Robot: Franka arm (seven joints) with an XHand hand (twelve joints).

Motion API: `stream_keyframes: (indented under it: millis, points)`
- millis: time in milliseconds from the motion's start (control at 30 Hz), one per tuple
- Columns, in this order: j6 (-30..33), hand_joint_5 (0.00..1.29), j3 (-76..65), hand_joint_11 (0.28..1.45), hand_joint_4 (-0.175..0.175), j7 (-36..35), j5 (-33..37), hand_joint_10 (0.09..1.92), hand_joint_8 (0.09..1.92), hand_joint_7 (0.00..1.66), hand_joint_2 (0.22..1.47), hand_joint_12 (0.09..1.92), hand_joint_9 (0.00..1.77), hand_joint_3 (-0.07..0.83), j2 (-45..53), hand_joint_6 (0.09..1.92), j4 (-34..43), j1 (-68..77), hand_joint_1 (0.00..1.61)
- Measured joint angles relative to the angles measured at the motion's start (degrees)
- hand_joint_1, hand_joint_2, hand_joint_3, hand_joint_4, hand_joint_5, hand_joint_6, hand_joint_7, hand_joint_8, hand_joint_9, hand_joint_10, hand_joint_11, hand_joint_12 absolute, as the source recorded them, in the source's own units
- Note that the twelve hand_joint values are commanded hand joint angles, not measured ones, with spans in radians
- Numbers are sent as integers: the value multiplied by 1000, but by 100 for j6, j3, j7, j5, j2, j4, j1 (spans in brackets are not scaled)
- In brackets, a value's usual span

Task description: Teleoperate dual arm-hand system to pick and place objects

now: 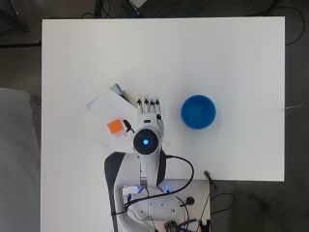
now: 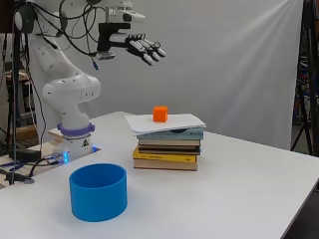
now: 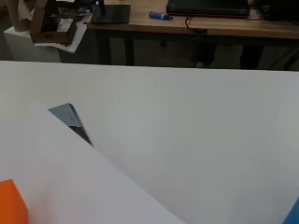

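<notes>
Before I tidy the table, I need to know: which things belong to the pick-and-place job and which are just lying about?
Job:
orange cube
blue bowl
robot hand, open, high above the cube

Lying about:
stack of books under the white sheet on which the cube sits

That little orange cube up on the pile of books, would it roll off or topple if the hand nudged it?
The orange cube has flat faces, so it would probably slide rather than roll. It rests on a white sheet overhanging the book stack, which might shift or sag under it. It looks small and likely light.
</notes>
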Motion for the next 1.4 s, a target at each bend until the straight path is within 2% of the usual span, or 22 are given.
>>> stream_keyframes:
  millis: [167,367,467,600,700,800,900,1000,1167,1300,1333,1367,1400]
  points:
    - [-52,253,-635,455,37,-141,-364,87,87,369,1047,87,499,0,-138,87,53,-154,201]
    - [323,266,-714,464,39,-324,-98,87,87,360,1006,87,497,-14,67,87,-176,-138,164]
    - [754,210,-597,482,37,-265,39,87,87,286,919,87,460,-19,-75,87,-636,-141,76]
    - [1400,67,-406,484,18,-343,296,87,87,165,883,87,368,-17,-511,87,-1477,-104,126]
    - [1828,8,-330,478,12,-709,691,87,87,107,868,87,320,-15,-566,87,-1835,-32,153]
    - [1920,1,-282,469,14,-1252,915,87,87,109,867,87,306,-11,-519,87,-2000,49,164]
    - [1926,12,-89,479,14,-1495,1130,87,87,105,863,87,305,-9,-402,87,-2133,120,166]
    - [1968,84,209,474,19,-1351,1376,87,87,168,861,87,322,-4,-189,87,-2201,176,162]
    - [2011,134,580,474,19,-1329,1398,87,87,219,864,87,349,0,361,87,-2183,250,178]
    - [2274,152,909,473,14,-1530,1439,87,87,231,879,87,350,5,668,87,-2265,310,222]
    - [2304,342,964,545,33,-1577,1450,87,87,426,973,87,524,14,756,87,-2285,322,430]
    - [2322,506,1034,624,-39,-1614,1460,424,459,617,1050,366,750,14,843,431,-2295,335,800]
    - [2317,616,1102,771,2,-1654,1486,1027,1061,763,1129,934,961,15,922,839,-2286,340,912]
